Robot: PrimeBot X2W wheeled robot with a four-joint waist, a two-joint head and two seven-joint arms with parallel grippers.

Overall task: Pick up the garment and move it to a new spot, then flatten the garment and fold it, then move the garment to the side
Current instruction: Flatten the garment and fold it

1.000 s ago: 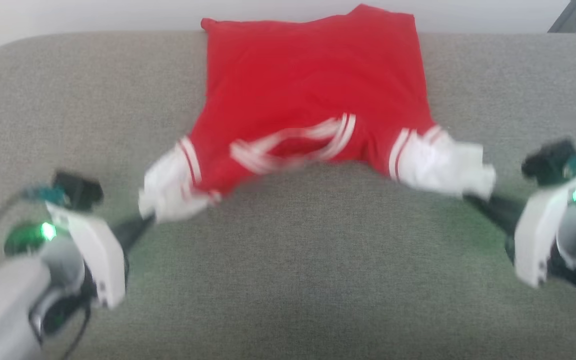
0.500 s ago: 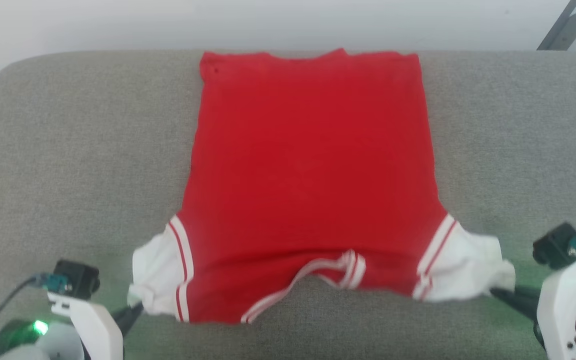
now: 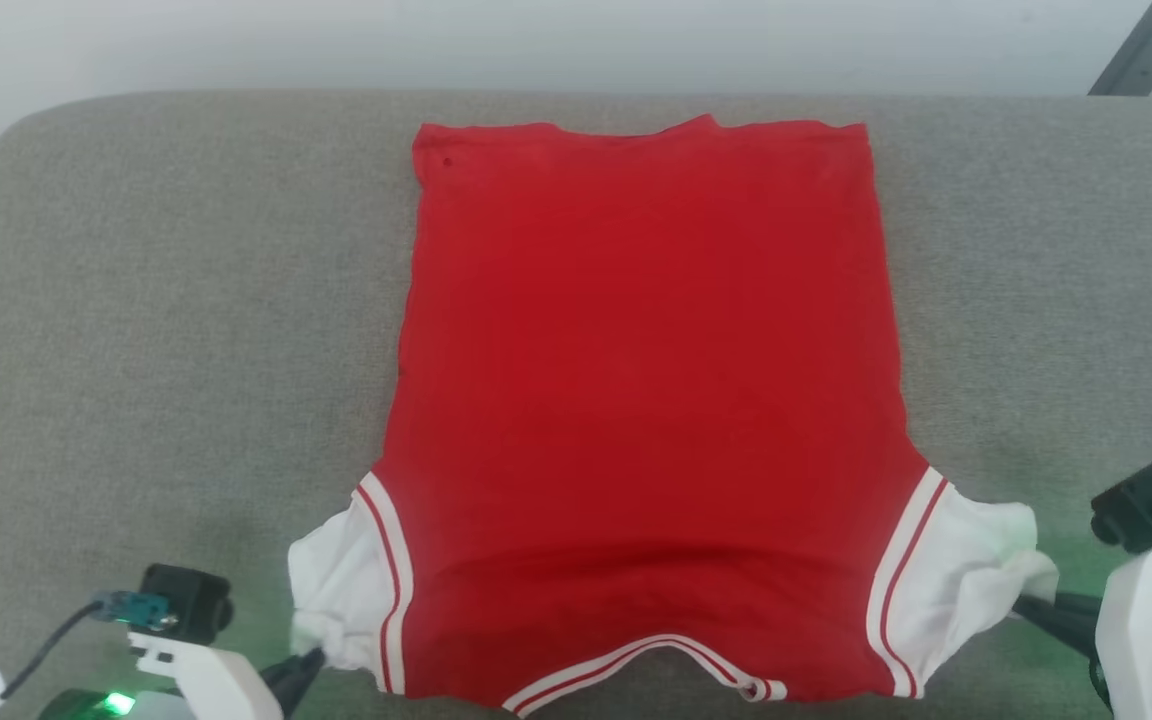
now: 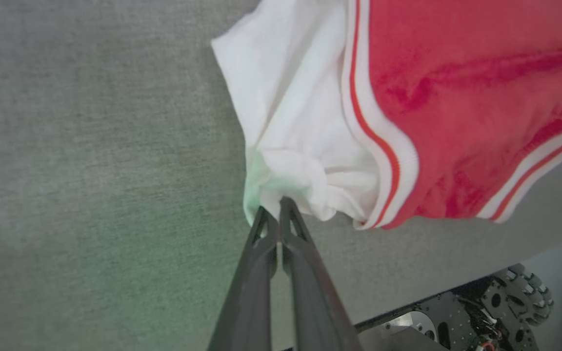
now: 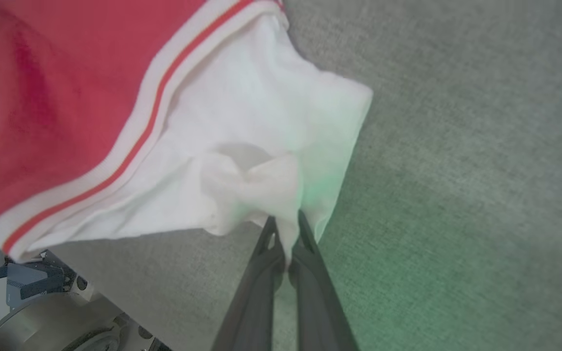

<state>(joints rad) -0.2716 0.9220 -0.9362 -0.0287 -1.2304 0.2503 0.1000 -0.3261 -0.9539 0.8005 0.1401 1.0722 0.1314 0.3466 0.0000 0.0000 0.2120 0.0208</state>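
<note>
So my left claw (image 3: 308, 665) is pinched tight on the garment (image 3: 646, 400), right at the bunched tip of the lower-left sleeve (image 3: 336, 590) down in the bottom left corner of the head view. In the left wrist view my two dark fingers are pressed together with white fabric gathered at their tips. My right claw (image 3: 1028, 607) is doing the same thing at the lower right edge of the head view. It's clamped on a wad of the lower-right sleeve (image 3: 986, 570), and in the right wrist view a bit of cloth is squeezed between the fingers.

The garment itself is spread out flat on the grey cushion (image 3: 136, 300), pretty much dead centre of the head view. The plain red side is up, the hem sits near the top of the frame, and the striped collar (image 3: 636, 665) is at the bottom edge between my claws. Both sleeves are crumpled where I've got them. There's a faint crease across the red part just above the collar.
</note>
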